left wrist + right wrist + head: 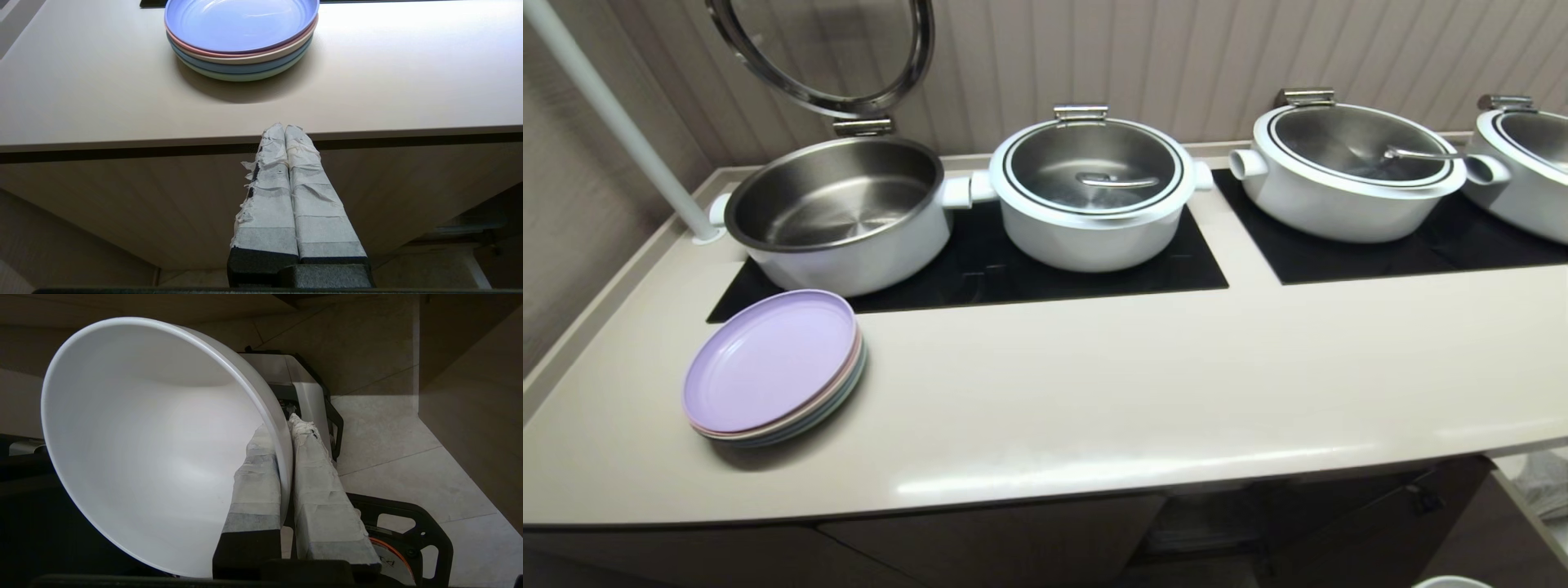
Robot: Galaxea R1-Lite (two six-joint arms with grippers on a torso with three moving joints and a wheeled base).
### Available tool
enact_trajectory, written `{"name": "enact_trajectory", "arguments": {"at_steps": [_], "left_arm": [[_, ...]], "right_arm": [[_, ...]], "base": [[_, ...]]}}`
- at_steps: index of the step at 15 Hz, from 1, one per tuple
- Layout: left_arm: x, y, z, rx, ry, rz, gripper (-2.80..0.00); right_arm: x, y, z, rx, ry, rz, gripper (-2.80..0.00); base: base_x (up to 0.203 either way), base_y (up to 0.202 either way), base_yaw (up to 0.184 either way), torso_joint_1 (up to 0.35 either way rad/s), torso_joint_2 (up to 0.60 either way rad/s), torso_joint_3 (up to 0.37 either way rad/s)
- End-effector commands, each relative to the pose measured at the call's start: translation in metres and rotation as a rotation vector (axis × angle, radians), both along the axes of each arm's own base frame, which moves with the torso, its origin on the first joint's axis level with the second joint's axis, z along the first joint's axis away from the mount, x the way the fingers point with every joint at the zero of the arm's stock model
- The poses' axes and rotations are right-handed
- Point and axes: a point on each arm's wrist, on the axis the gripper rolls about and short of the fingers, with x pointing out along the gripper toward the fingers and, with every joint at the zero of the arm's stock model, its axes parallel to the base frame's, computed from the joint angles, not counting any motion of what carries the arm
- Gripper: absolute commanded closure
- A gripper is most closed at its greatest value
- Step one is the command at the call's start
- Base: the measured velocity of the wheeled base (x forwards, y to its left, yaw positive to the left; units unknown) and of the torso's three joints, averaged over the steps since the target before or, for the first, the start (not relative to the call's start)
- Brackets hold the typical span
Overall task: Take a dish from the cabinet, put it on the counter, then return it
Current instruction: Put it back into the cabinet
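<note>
Bowl in my right hand (286, 428)

I pinch the white bowl (155, 445) by its rim, so it can reach the tabletop (1094, 392); left hand (286, 130) is together, empty.

Both grippers are wearing white tape, creased and fraying, over long tapering fingers on black foam-like bases: left gripper (286, 127), right gripper (286, 426). Below the right one, a black cut-out frame and an orange-ringed disc are showing

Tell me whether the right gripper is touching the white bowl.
Touching. The right wrist view shows the right gripper pinching the white bowl's rim between both taped fingers.
</note>
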Motion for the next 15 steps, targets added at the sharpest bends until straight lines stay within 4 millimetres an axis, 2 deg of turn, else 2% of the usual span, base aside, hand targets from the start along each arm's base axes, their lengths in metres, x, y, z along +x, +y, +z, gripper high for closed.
{"name": "enact_trajectory", "arguments": {"at_steps": [1, 15], "left_arm": [[0.0000, 0.0000, 0.0001, 0.000, -0.002, 0.001, 0.00], [0.0000, 0.0000, 0.0000, 0.000, 0.000, 0.001, 0.00]], "right_arm": [[0.0002, 0.0002, 0.0000, 0.001, 0.004, 0.000, 0.00], [0.0006, 0.0002, 0.0003, 0.001, 0.006, -0.005, 0.00]], "base": [[0.000, 0.000, 0.000, -0.080, 0.14, 0.089], [0.000, 0.000, 0.000, -0.097, 0.21, 0.105]]}}
